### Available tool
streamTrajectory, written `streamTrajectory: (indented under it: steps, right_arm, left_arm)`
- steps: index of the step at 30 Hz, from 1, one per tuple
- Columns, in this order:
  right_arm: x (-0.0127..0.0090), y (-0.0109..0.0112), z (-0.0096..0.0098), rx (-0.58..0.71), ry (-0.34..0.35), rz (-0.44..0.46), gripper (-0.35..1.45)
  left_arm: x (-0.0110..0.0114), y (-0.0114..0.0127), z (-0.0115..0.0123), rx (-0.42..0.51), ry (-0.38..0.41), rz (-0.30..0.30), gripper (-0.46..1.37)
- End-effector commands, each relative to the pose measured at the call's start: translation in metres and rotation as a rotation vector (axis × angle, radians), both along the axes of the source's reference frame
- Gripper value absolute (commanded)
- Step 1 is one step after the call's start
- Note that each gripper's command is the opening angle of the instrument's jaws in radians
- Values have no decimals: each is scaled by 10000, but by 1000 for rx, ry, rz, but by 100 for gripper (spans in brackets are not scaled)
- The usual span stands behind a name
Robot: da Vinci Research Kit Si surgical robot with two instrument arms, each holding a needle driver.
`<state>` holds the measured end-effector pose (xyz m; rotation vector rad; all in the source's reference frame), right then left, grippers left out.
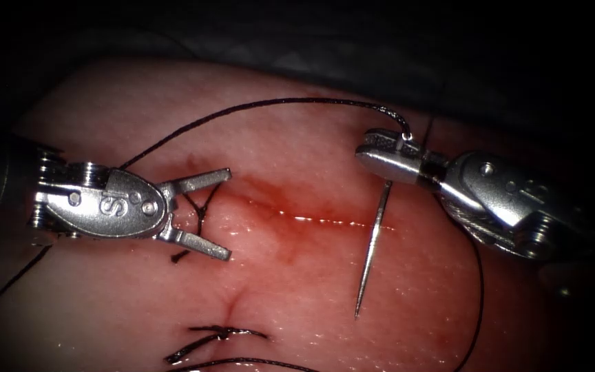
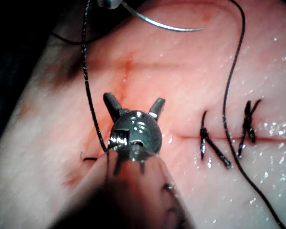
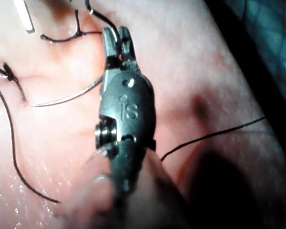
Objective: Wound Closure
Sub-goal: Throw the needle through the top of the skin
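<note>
Right tool [image 1: 380, 153], jaws clamped on the needle [image 1: 373, 248] near its thread end, holds it free above the tissue [image 1: 297, 289], long axis pointing down across the cut [image 1: 311, 220]; left tool [image 1: 208, 213], jaws spread and empty, sits well apart to its left.

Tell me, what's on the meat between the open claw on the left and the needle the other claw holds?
In the endoscope view, between the left tool and the needle lies bare tissue with the cut and red fluid.
</note>
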<state>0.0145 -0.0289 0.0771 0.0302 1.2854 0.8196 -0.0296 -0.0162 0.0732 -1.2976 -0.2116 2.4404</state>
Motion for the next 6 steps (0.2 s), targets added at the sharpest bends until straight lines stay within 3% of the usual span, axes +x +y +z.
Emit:
streamTrajectory:
  steps: [1,6]
  right_arm:
    - [0,0,0,0,-5,7,-35]
    - [0,0,0,-11,-9,3,-35]
  left_arm:
    - [0,0,0,-2,2,-3,70]
    - [0,0,0,-2,2,-3,68]
